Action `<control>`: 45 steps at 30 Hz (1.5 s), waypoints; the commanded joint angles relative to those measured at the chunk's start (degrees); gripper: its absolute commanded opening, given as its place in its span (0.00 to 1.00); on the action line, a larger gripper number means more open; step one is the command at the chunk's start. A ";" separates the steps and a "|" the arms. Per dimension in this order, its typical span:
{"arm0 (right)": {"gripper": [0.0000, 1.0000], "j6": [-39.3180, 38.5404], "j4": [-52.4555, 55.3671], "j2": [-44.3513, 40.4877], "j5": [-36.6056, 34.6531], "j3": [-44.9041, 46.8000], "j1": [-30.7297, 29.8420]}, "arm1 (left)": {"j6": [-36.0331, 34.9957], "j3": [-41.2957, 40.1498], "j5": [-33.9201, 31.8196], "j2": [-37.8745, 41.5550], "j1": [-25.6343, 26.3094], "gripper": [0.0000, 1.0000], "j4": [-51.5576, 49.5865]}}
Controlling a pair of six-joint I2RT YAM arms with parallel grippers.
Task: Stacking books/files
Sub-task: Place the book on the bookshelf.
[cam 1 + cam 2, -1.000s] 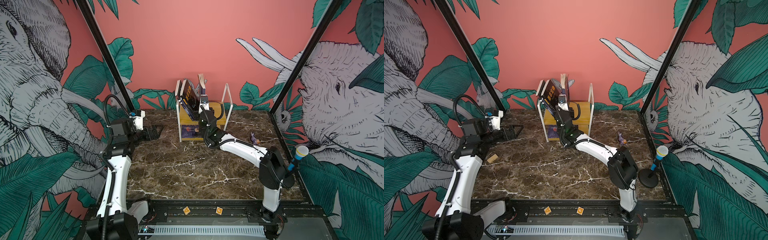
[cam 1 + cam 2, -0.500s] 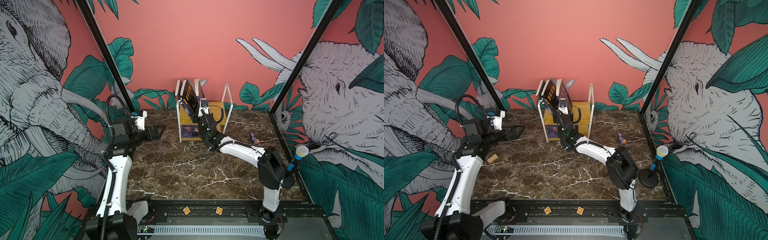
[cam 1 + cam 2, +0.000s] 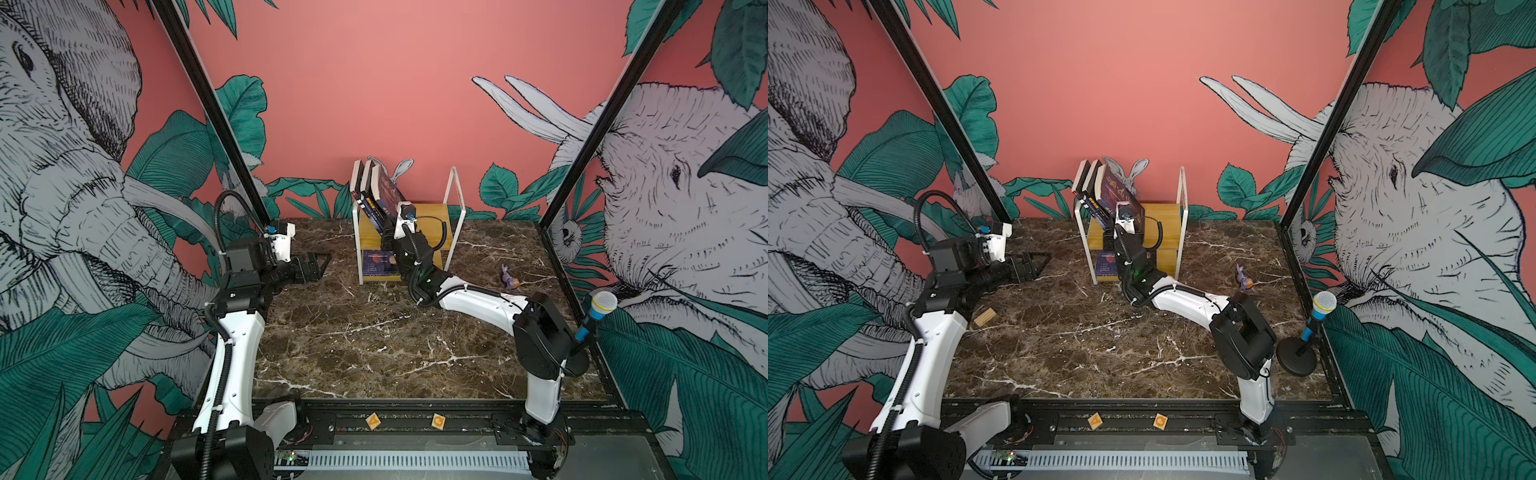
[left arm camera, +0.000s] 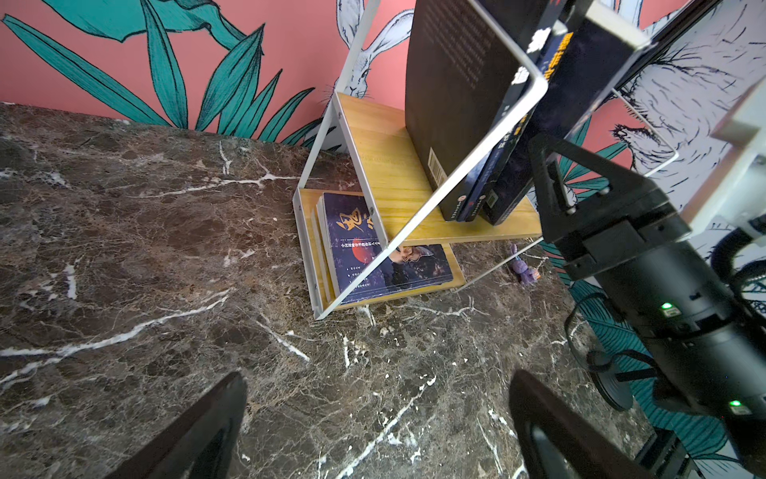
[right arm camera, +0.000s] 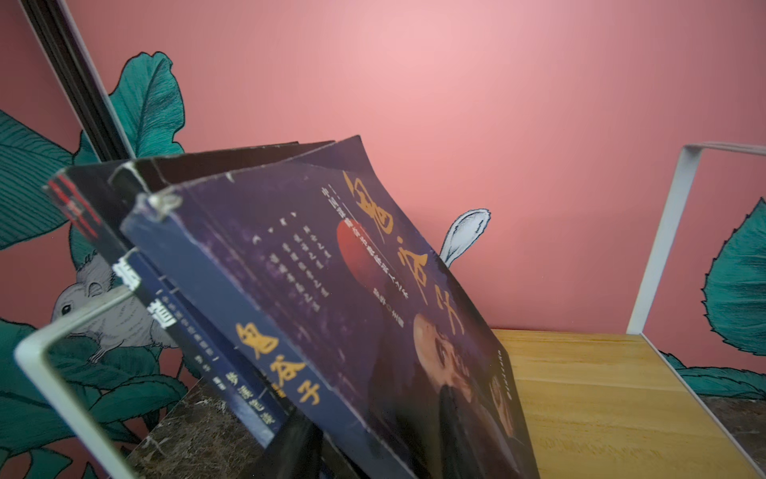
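Reaching to the leaning books on the shelf, the right gripper hides its fingers, grip impossible to tell, while the left gripper hovers spread wide.

Soft, even light is falling over the rack, casting faint shadows beside it. On it, the leaning book is blurring in the right wrist view.
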State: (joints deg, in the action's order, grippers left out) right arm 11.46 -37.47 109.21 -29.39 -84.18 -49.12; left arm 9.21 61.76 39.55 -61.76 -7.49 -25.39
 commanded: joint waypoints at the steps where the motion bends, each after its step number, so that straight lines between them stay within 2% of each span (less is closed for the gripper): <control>1: 0.51 2.77 -2.92 -2.99 4.39 1.02 -0.18 | -0.71 -0.62 0.17 0.96 0.13 0.99 0.34; 6: 0.58 4.66 -1.66 -4.38 8.84 1.90 -0.27 | -0.60 -0.76 -0.24 0.94 0.16 0.99 0.43; 8: 0.70 4.53 -1.30 -5.36 10.33 2.47 -0.45 | -0.43 -0.80 0.00 0.94 0.16 0.99 0.43; 11: 0.75 2.94 -1.20 -8.02 11.94 3.70 -0.71 | -0.29 -0.76 -0.58 1.06 0.25 0.99 0.43; 15: 0.79 1.46 4.09 -12.64 12.70 4.22 -0.79 | 0.07 -0.62 -0.18 1.11 0.09 0.99 0.51; 18: 0.74 -0.75 9.26 -15.57 13.99 2.87 -0.80 | -0.55 -0.58 -0.79 1.26 0.17 0.99 0.25; 20: 0.65 -3.12 14.13 -16.65 13.17 1.03 -0.72 | -0.77 -0.85 -0.64 1.45 0.23 0.99 0.34; 25: 0.31 -6.72 28.11 -16.95 6.82 -3.84 0.98 | -0.96 -0.89 -0.71 1.56 0.11 0.99 0.29; 30: 0.01 -9.94 43.67 -13.35 0.82 -11.35 2.42 | -0.75 -0.76 -0.38 1.55 0.15 0.99 0.26; 39: 0.00 -9.33 61.41 -5.58 -3.17 -20.01 3.71 | -0.87 -0.65 -1.14 1.88 0.19 0.99 -0.06; 41: 0.00 -9.43 62.31 -4.57 -3.42 -20.00 4.05 | -0.86 -0.75 -0.85 2.05 0.19 0.99 0.07; 45: 0.00 -6.47 60.42 -5.29 1.46 -16.05 7.35 | -1.26 -0.15 -1.74 1.93 0.19 0.99 -0.80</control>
State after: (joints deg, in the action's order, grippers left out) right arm 2.63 22.13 105.01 -29.50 -101.03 -44.40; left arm 9.08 61.54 38.33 -61.45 -7.46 -25.43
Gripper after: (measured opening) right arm 0.044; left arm 0.993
